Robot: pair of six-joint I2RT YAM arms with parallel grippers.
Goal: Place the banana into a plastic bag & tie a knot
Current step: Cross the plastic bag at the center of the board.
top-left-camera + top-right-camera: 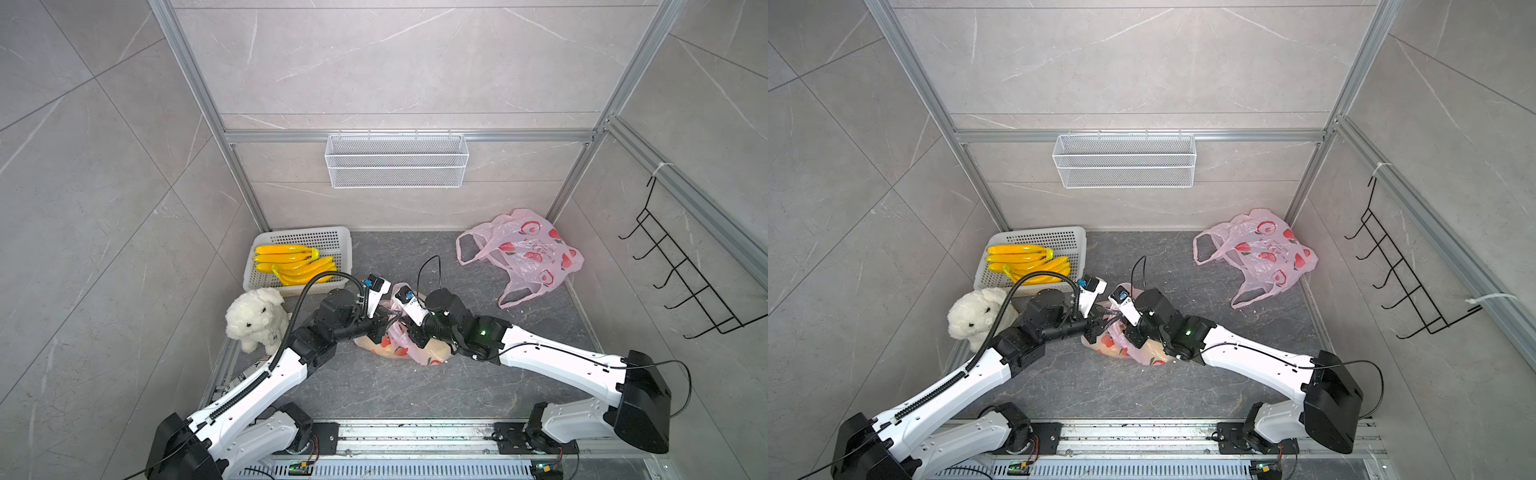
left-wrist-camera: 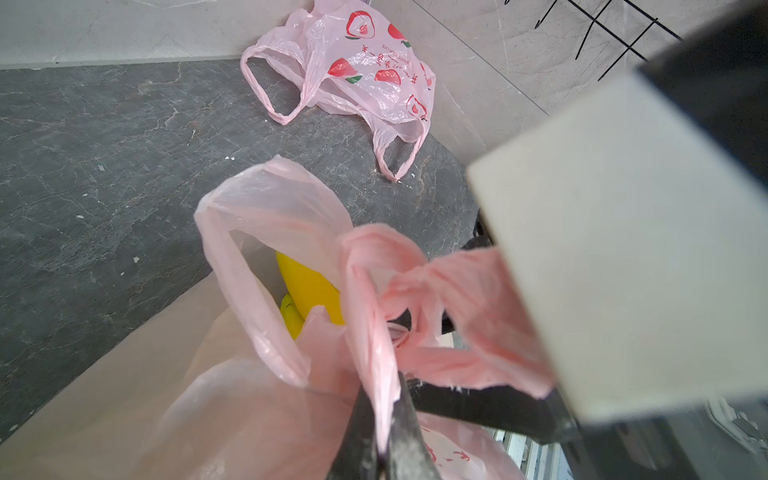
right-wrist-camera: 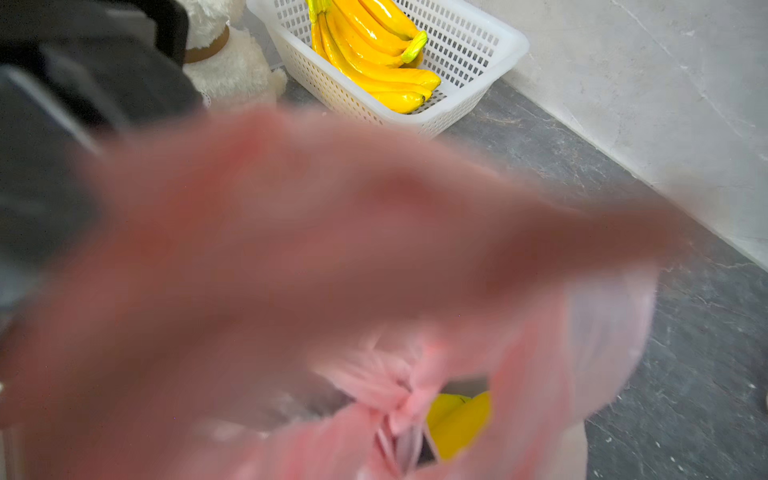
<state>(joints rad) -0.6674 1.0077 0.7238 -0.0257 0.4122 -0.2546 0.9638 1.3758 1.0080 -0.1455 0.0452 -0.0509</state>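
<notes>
— While the left arm (image 1: 266, 374) and the right arm (image 1: 557, 357) lean in over the middle of the grey floor (image 1: 415, 395), what are they working on?

— The filled bag (image 1: 419, 353) lying between them. The spare bag (image 1: 525, 253) at two o'clock from it and the white basket (image 1: 343, 237) of banana bunches (image 1: 291, 262) at ten o'clock lie well apart. I doubt either matters to this step.

— And the banana?

— Already inside: the banana (image 2: 309, 286) shows yellow through the bag's mouth in both wrist views. So I judge the loading done and the knot in hand.

— Why are the wrists so close?

— The handles have to cross. A twisted handle (image 2: 469, 299) runs over towards the right arm. The left gripper (image 2: 384, 419) pinches a thinner strip of film, jaws tight together, probably for tension.

— The right gripper (image 1: 402, 323)?

— At three o'clock of the left one, against the bag top. Its own camera is smeared with pink film, so whether it grips or stands loose I cannot tell.
</notes>
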